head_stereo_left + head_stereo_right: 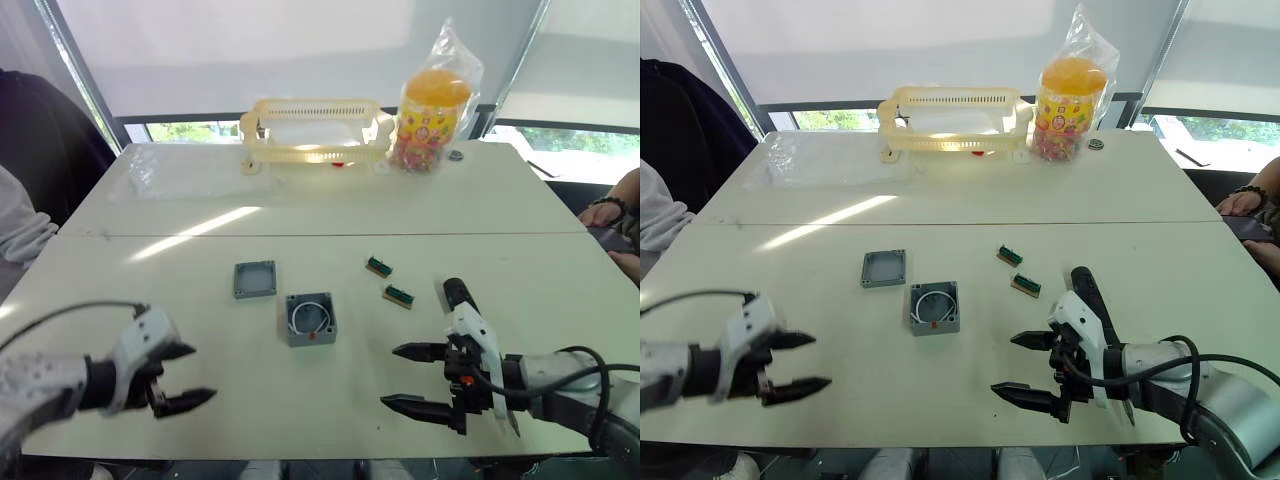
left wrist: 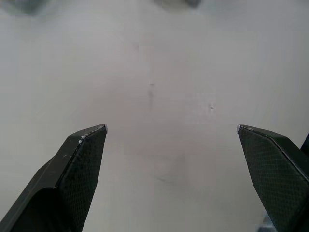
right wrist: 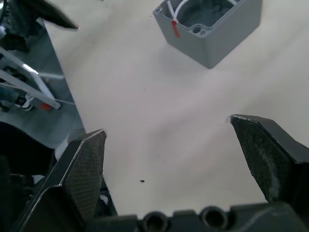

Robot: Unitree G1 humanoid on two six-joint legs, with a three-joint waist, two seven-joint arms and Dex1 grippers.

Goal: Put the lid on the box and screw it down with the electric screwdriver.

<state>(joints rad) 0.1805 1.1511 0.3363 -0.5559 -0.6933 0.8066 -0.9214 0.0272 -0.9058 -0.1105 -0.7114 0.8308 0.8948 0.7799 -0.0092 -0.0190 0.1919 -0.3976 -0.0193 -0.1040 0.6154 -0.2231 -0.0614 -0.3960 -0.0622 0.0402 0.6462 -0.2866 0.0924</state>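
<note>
Nearest: left gripper (image 1: 187, 376) and right gripper (image 1: 414, 377), both spread wide, both empty, low over the table (image 1: 300, 215). Screwdriver (image 1: 458, 293) just beyond right gripper, long axis pointing away. Further, at centre: box (image 1: 311, 318), then lid (image 1: 254, 279) just left-beyond, nearer the left arm.

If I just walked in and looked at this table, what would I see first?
Probably the bright orange snack jar in its crinkly bag at the far edge, next to a pale yellow basket. Then, mid-table, the open grey box with a white wire coiled inside, and the lid lying just beside it. Nearest you, the left gripper and right gripper hover open over the tabletop.
</note>
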